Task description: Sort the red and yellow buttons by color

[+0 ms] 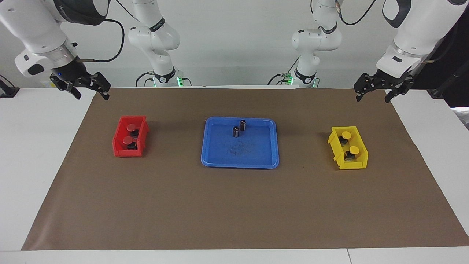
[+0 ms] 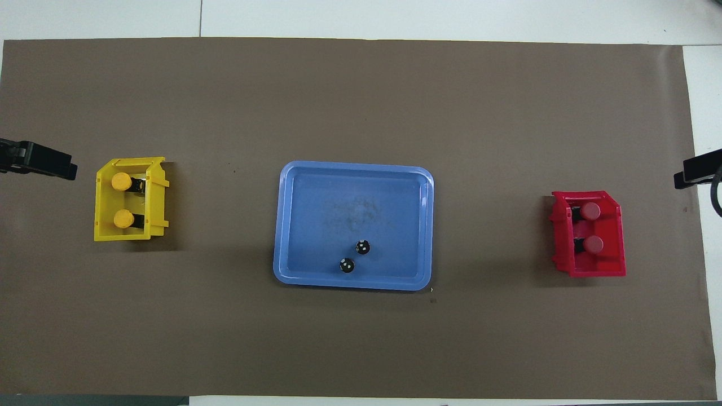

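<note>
Two red buttons point(image 1: 131, 127) point(image 1: 128, 140) sit in the red bin point(image 1: 117, 141) toward the right arm's end of the table; they also show in the overhead view point(image 2: 590, 211) point(image 2: 593, 243). Two yellow buttons point(image 1: 346, 135) point(image 1: 354, 150) sit in the yellow bin point(image 1: 335, 145) toward the left arm's end, also in the overhead view point(image 2: 121, 181) point(image 2: 122, 218). My left gripper point(image 1: 372, 97) is open and empty, raised over the mat's side edge near the yellow bin. My right gripper point(image 1: 91, 96) is open and empty, raised by the mat's side edge near the red bin. The left arm moves slowly; the right arm waits.
A blue tray point(image 1: 240, 164) lies mid-table between the bins, also in the overhead view point(image 2: 350, 282). In it stand two small dark cylinders with silvery tops point(image 1: 243, 125) point(image 1: 236, 132), at the side nearer the robots. A brown mat point(image 1: 234, 212) covers the table.
</note>
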Controlling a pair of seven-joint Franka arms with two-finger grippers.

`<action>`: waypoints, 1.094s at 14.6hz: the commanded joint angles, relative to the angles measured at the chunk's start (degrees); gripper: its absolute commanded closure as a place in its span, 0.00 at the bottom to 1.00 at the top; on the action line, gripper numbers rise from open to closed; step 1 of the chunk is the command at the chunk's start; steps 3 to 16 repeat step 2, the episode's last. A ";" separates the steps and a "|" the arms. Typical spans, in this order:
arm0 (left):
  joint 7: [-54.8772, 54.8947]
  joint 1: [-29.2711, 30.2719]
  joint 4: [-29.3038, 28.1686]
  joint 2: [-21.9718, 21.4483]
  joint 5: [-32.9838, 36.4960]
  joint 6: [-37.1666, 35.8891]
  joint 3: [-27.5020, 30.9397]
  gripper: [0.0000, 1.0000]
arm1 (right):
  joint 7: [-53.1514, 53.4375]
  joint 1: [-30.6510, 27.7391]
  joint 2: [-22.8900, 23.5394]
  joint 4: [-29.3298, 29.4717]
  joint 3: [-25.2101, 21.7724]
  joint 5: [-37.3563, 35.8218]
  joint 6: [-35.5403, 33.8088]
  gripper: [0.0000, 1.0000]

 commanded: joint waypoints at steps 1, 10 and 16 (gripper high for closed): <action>2.37 0.90 0.24 -0.61 -1.41 -0.39 0.49 0.00 | 0.78 -0.53 -0.10 0.28 0.65 -0.26 -0.02 0.00; 2.81 1.42 0.24 -0.61 -1.32 -0.39 0.49 0.00 | 0.78 -0.61 -0.10 0.28 0.65 -0.17 -0.02 0.00; 2.81 1.42 0.24 -0.61 -1.32 -0.39 0.49 0.00 | 0.78 -0.61 -0.10 0.28 0.65 -0.17 -0.02 0.00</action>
